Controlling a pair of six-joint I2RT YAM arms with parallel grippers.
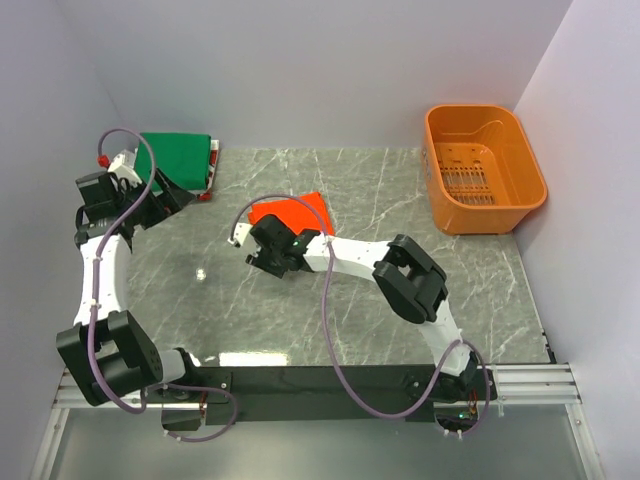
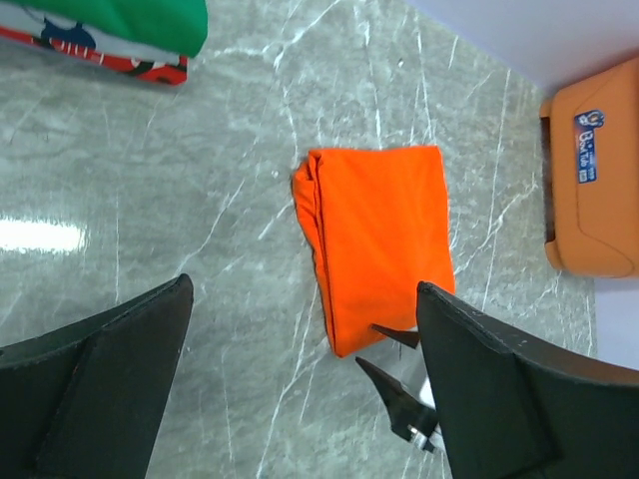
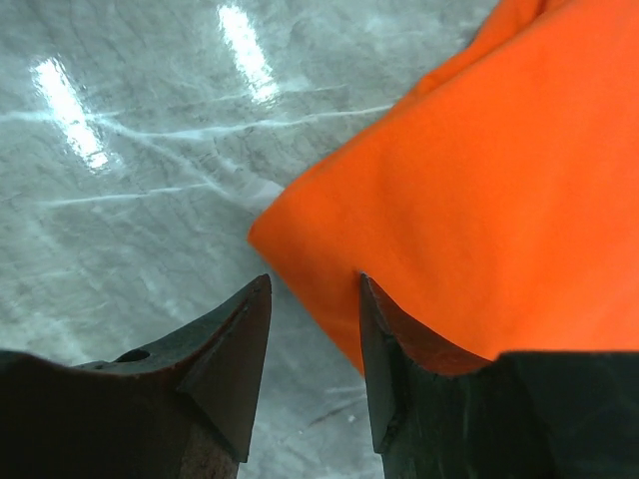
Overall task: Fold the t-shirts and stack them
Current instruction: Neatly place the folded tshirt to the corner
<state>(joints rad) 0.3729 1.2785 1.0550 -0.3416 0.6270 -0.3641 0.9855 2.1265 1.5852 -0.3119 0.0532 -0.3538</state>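
Marble table (image 1: 400,200) is spreading out under both my arms, and the orange basket (image 1: 485,170) is sitting at its far right corner. Over at the far left corner the green shirt (image 1: 175,160) is lying folded flat on top of the thinner white and red shirts (image 2: 90,50), whose edges are peeking out beneath it. The orange-red shirt (image 2: 379,239) is lying mid-table as a folded rectangle, its long axis running from the far side down toward my right arm, its bunched fold edge facing left. My left gripper (image 1: 168,197) is hovering beside the green stack, jaws spread wide and gripping nothing. My right gripper (image 3: 315,284) is sitting low at the shirt's near corner, jaws parted about halfway. One finger (image 3: 399,339) is overlapping the cloth's edge, the other is over bare marble, and nothing is being clamped.
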